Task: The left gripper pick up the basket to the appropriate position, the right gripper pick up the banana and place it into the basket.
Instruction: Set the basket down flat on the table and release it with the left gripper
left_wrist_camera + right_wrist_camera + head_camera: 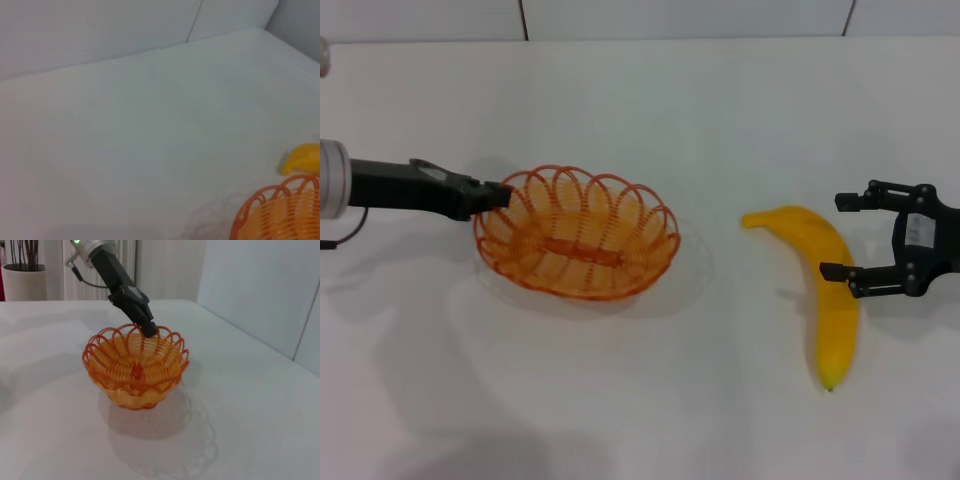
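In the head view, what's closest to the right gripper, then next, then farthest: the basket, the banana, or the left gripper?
From the right gripper, at the table's right side with open fingers:
1. Banana, right beside it, against the lower finger.
2. Basket, mid-table, toward the left.
3. Left gripper, at the basket's far left rim.

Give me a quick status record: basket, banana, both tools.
basket: just above the table, held at its rim, empty
left tool: shut on the basket's left rim
banana: lying on the table, right of the basket, apart from it
right tool: open, beside the banana, one finger touching or over it, not gripping
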